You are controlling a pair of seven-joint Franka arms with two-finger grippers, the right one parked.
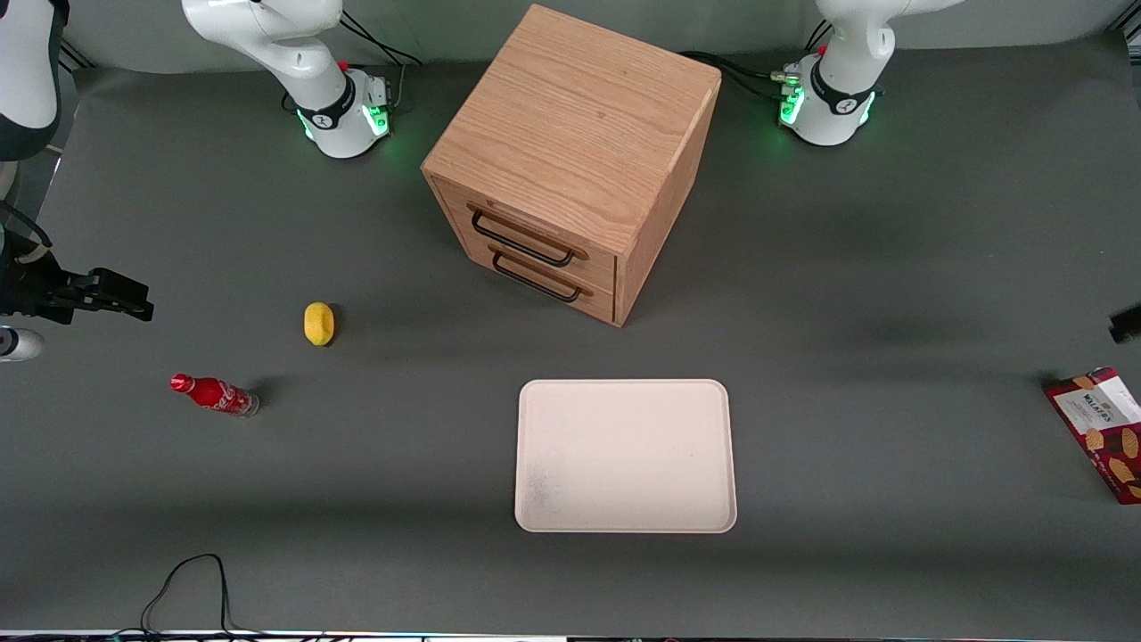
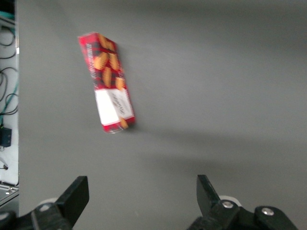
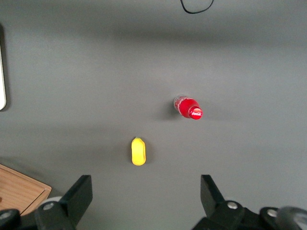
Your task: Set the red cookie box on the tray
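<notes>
The red cookie box (image 1: 1101,430) lies flat on the grey table at the working arm's end, partly cut off by the frame edge. The left wrist view shows it whole (image 2: 108,81), with its white label panel and cookie pictures. My left gripper (image 2: 141,197) hangs above bare table, open and empty, apart from the box. In the front view only a dark bit of the gripper (image 1: 1128,323) shows, a little farther from the camera than the box. The cream-white tray (image 1: 624,455) lies empty mid-table, near the front camera.
A wooden two-drawer cabinet (image 1: 570,160) stands farther from the camera than the tray. A yellow lemon-like thing (image 1: 319,323) and a small red soda bottle (image 1: 214,394) lie toward the parked arm's end. A black cable (image 1: 192,580) loops at the table's front edge.
</notes>
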